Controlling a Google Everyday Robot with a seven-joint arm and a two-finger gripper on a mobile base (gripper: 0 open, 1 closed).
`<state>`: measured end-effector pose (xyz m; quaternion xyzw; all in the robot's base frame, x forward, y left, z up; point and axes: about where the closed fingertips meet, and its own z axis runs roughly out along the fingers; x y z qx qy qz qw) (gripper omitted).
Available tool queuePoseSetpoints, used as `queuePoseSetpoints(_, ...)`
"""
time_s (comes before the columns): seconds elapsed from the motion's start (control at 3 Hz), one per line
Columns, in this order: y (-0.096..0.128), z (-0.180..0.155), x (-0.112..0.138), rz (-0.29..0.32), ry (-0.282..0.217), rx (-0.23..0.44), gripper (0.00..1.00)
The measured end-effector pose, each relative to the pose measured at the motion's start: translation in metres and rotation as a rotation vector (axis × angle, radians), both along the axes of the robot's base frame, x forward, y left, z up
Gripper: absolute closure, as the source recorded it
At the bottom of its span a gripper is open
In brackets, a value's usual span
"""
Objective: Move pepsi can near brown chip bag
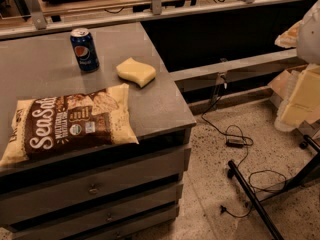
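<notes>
The pepsi can [84,49], dark blue with a silver top, stands upright at the back of the grey counter [160,104]. The brown chip bag [67,125], dark brown with white "Sea Salt" script and pale yellow edges, lies flat near the counter's front edge, left of centre. The can is well behind the bag, with bare counter between them. My gripper [309,31] shows only as a pale shape at the upper right edge of the view, off the counter and far to the right of both things.
A small yellow wavy sponge [136,72] lies right of the can. The counter has drawers below [95,186]. A rail [150,9] runs behind it. On the floor to the right are cables [235,141], a black stand leg [252,199] and a cardboard box.
</notes>
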<state>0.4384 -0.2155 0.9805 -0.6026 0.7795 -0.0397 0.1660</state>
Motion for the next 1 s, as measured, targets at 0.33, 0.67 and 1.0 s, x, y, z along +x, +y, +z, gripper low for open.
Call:
queuePoseSetpoints(0.33,0.000,0.000,0.000,0.000,0.000,0.000,0.00)
queuePoseSetpoints(0.67,0.021,0.004,0.020,0.032,-0.035,0.040,0.00)
queuePoseSetpoints(1.0,0.061,0.012,0.053,0.103,-0.084,0.089,0.00)
